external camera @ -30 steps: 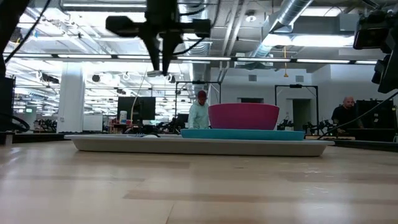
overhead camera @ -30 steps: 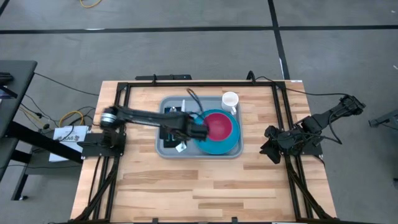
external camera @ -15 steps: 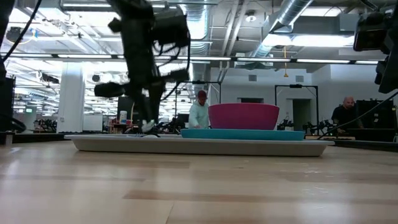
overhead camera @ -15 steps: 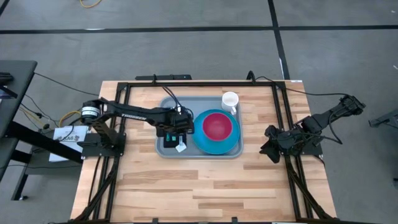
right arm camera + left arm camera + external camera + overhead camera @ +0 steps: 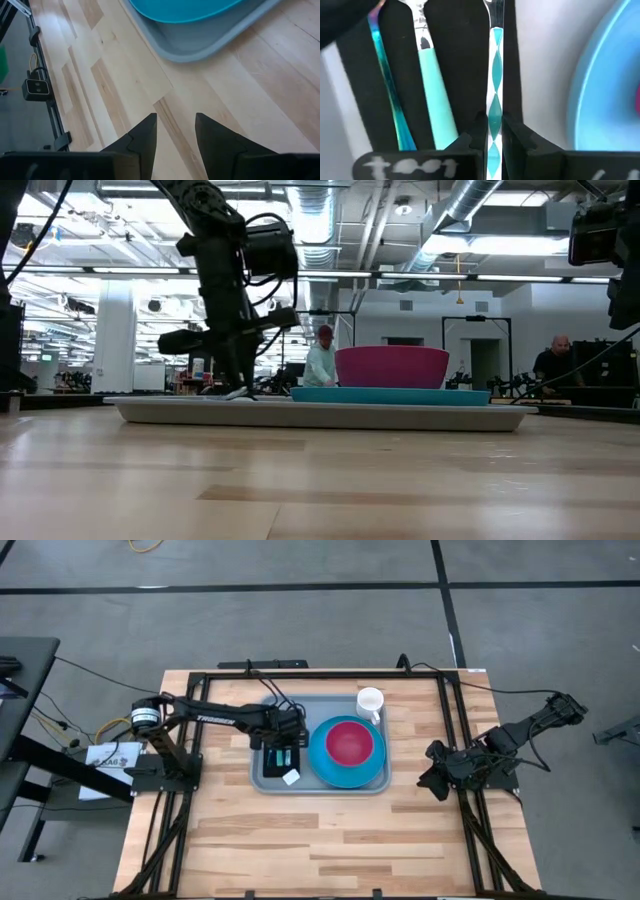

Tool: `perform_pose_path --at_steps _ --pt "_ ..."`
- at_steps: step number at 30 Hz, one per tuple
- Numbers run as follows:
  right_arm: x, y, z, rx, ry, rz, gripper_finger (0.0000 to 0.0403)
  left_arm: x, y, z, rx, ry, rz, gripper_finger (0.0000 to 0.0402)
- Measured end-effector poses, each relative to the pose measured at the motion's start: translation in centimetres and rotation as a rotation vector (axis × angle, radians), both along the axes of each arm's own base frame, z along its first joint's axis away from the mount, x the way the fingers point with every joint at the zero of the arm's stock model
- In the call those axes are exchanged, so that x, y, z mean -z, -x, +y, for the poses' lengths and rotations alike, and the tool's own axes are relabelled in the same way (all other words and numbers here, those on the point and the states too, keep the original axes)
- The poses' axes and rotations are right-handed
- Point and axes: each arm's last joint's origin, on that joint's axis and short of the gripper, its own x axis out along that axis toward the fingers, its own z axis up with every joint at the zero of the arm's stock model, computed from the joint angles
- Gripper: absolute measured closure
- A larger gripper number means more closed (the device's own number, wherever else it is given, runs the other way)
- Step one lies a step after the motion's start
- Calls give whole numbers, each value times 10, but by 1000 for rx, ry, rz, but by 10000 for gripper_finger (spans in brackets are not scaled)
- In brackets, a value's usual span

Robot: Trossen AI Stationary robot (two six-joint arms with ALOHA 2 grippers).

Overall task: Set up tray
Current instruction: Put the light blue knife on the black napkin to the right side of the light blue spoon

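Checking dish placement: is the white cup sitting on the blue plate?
No, the white cup stands beside the blue plate, at the tray's corner.

Around our light wooden bench (image 5: 330,830) we see a grey floor (image 5: 300,630) crossed by dark lines, with cables trailing beside the bench. Beyond the bench a large hall opens up, with ceiling ducts (image 5: 480,210), strip lights (image 5: 520,278), a white pillar (image 5: 115,340) and two people (image 5: 320,360) standing far behind the bench
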Motion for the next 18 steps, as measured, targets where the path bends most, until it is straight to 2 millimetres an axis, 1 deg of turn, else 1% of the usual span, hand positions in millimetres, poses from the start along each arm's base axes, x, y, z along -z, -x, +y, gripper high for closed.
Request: perform_pose_path --at_steps 6,9,13,18 --pt "0 0 0 1 1 -1 276 0 -1 2 -11 3 -15 387" --pt "0 0 0 4 4 -3 276 4 -2 2 -7 25 -6 387" --pt "0 0 0 6 4 -4 276 15 -7 2 7 76 -4 387" --pt "-1 -1 0 8 -3 -18 276 21 -10 3 -7 76 -2 385"
